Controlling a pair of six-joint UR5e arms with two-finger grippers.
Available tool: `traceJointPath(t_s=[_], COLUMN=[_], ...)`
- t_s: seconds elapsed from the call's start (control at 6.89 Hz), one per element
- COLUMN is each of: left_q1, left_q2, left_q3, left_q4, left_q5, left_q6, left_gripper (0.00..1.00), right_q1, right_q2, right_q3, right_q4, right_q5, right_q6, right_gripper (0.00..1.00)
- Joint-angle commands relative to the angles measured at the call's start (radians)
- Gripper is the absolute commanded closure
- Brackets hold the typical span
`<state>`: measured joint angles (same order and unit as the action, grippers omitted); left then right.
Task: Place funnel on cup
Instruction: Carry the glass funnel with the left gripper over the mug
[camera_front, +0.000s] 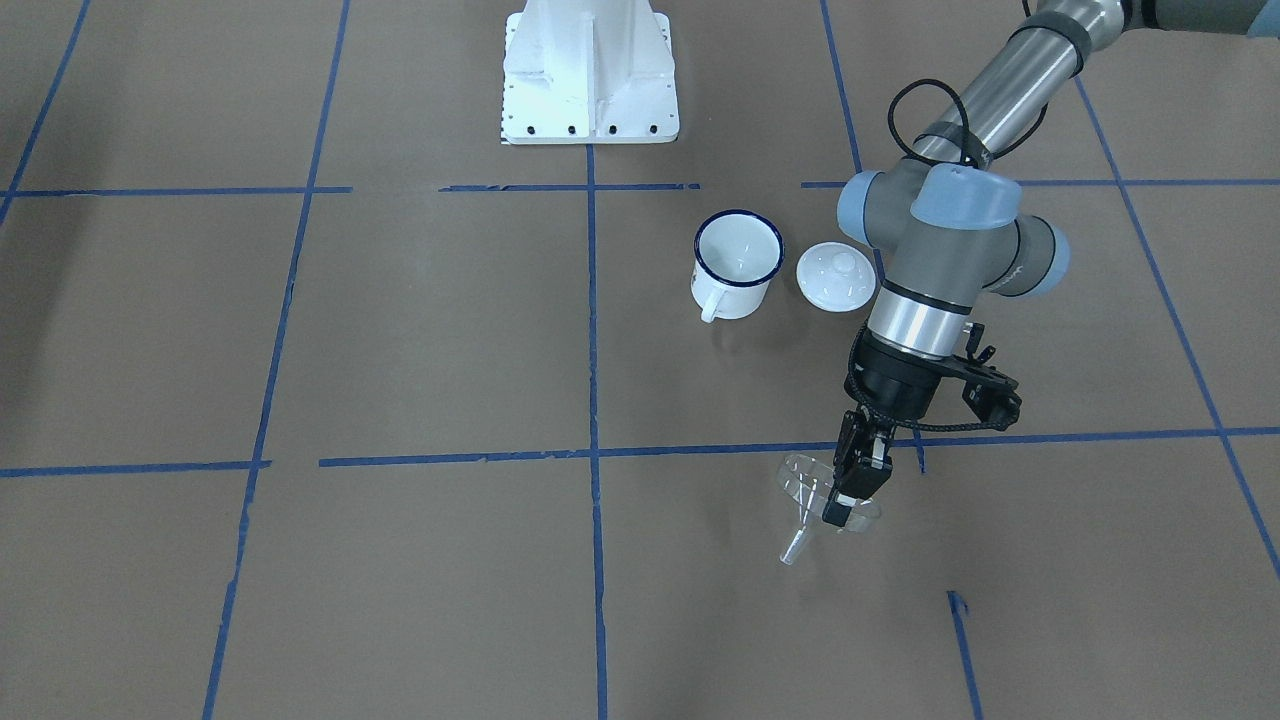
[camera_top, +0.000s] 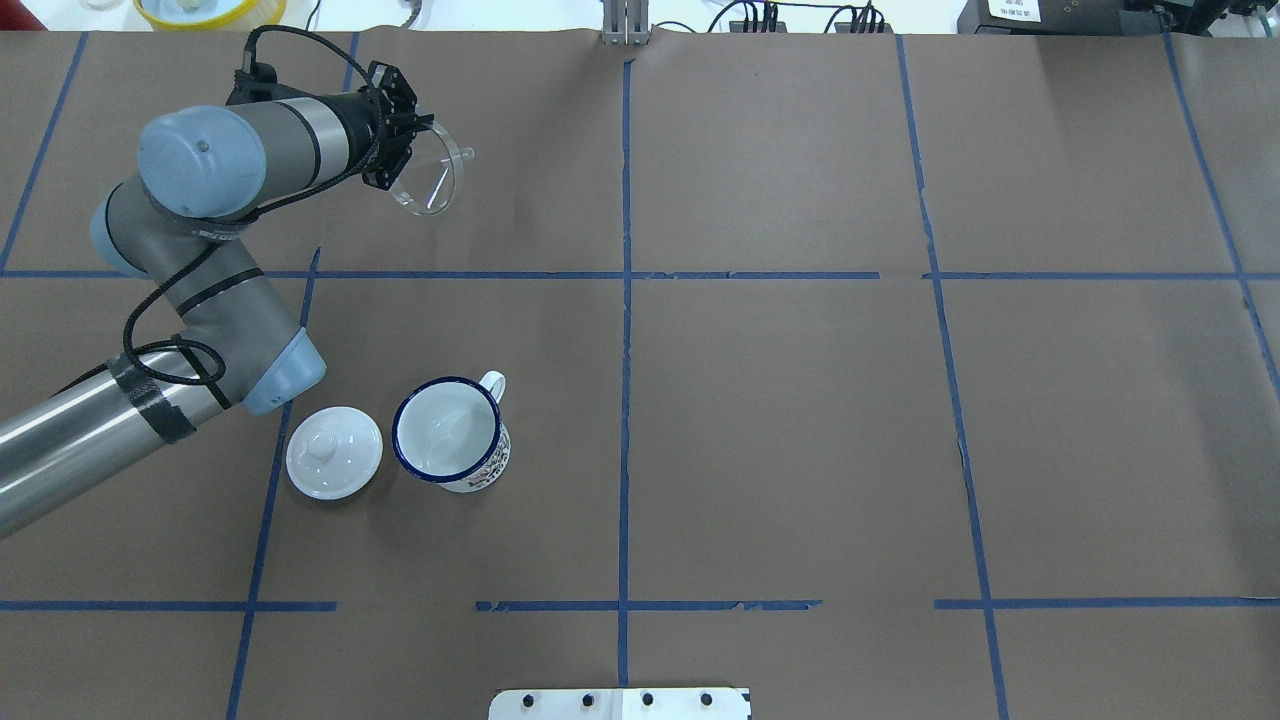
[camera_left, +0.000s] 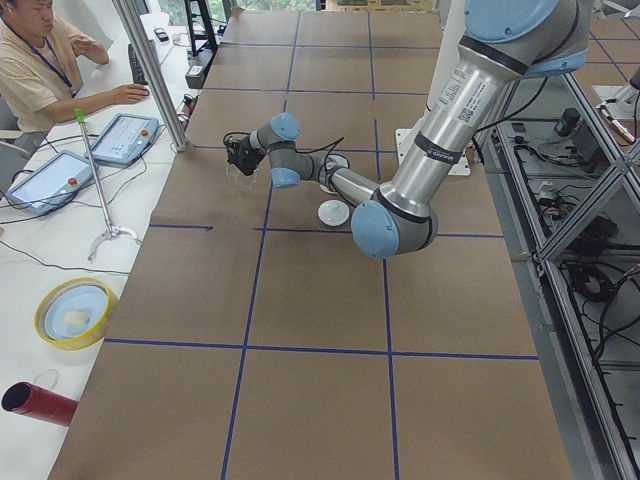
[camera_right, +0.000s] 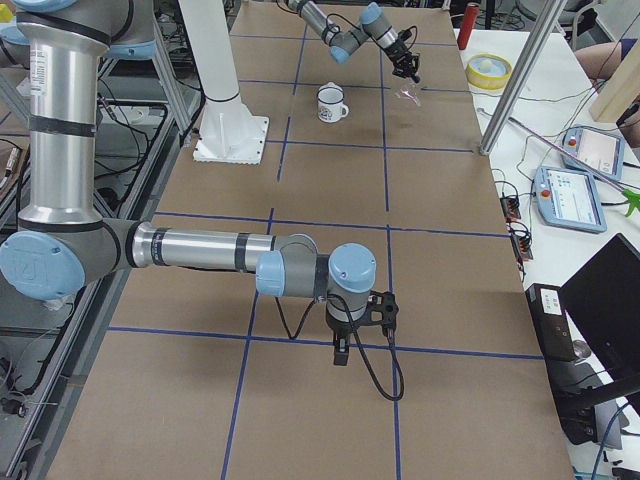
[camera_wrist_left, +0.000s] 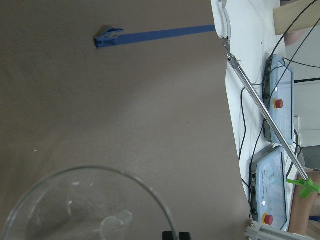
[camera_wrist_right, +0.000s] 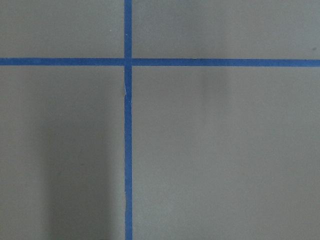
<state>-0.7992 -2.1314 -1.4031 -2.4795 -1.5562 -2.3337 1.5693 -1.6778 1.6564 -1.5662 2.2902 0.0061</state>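
Looking closely, you see the left end effector (camera_front: 845, 505) clamped on the faint funnel (camera_front: 802, 482), well apart from the cup (camera_front: 737, 262); right end effector (camera_right: 341, 352): empty, but whether it is open or closed you cannot tell.

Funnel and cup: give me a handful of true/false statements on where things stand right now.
1. The left pincer grips the funnel at its rim. True.
2. The funnel already sits on the cup. False: it is held well away from the cup, whose mouth is uncovered.
3. The lid lies on the table right beside the cup, knob up. True.
4. The cup lies on its side. False: it stands upright with its mouth up.
5. The right pincer hangs over the cup. False: it is far off toward the other end of the table, above a blue tape line.
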Motion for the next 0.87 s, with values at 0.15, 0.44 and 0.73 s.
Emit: traceJointPath(t_s=[0.15,0.44,0.73], left_q1=[0.002,0.017,0.098], left_q2=[0.036,0.021,-0.045], left_q3=[-0.404,-0.564,-0.593], left_q4=[0.497,0.875,1.16], left_q5=[-0.126,-0.282,-0.308], left_q6=[0.132,0.268,0.283], left_gripper=[1.0,1.0,1.0], right_q1=[0.0,0.0,0.0], right_q2=[0.0,0.0,0.0], right_q3=[0.0,0.0,0.0], right_q4=[0.0,0.0,0.0], right_q5=[0.0,0.0,0.0], right_q6=[0.0,0.0,0.0], right_gripper=[0.0,0.0,0.0])
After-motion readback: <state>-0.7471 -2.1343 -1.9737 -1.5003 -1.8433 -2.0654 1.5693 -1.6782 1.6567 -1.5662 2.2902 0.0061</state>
